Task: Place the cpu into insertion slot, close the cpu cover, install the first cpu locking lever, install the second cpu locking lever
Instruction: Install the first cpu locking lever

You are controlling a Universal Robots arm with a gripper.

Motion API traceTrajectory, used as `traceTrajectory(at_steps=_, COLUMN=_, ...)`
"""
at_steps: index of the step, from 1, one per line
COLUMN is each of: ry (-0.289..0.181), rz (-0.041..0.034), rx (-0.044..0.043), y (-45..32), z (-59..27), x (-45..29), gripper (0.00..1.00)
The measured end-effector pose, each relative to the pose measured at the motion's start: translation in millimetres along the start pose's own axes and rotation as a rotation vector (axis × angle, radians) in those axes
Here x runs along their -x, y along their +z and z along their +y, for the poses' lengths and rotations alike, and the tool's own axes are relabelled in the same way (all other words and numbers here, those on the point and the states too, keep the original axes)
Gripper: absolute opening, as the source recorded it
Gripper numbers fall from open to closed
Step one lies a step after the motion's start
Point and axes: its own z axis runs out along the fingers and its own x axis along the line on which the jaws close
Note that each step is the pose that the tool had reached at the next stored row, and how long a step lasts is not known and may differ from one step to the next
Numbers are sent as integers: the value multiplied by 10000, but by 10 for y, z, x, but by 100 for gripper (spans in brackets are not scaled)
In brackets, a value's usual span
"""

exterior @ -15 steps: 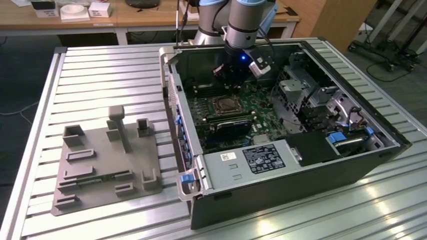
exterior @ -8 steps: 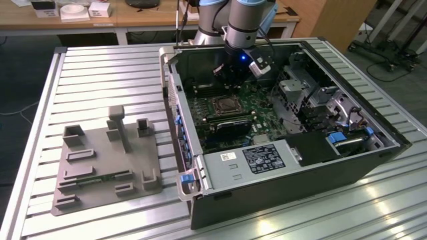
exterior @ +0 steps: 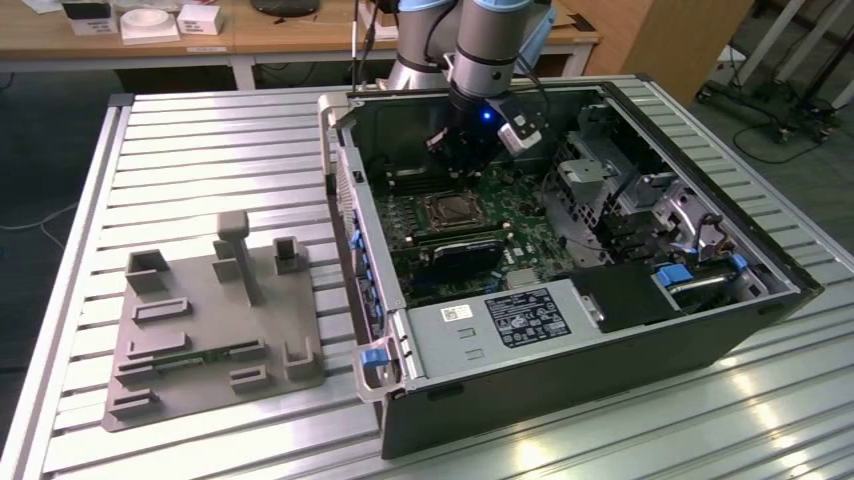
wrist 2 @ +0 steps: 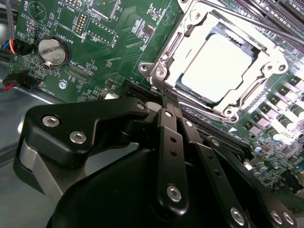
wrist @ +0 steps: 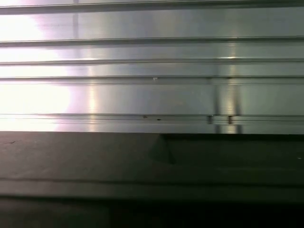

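Gripper (wrist 2: 164, 92) sits inside the open computer case (exterior: 561, 380), hanging over the green motherboard (wrist 2: 99, 52) right next to the socket. Fingers (wrist 2: 170, 142) look pressed together into one narrow black stack in the second wrist view, nothing between them, tip resting at the corner of the insertion slot (wrist 2: 159, 71). Cpu (wrist 2: 216, 64) is already seated, silvery top showing through the window of the cpu cover (wrist 2: 266, 52), which lies flat down around it. From the gripper tip the chip is at about 2 o'clock in that view. Coin battery (wrist 2: 51, 51) sits well apart at roughly 10 o'clock. In the exterior view the socket (exterior: 451, 210) is just under the arm (exterior: 487, 40), and a grey fixture plate (exterior: 200, 330) lies on the slatted table (exterior: 200, 150) off at the case's 9 o'clock
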Motion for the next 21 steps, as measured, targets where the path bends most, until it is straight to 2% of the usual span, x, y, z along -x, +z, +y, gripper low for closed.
traceTrajectory(at_steps=9, ry=85, rz=2, rx=-55, y=6, z=-13, x=2, gripper=10)
traceTrajectory(at_steps=21, ry=168, rz=7, rx=-77, y=17, z=-17, x=17, gripper=10)
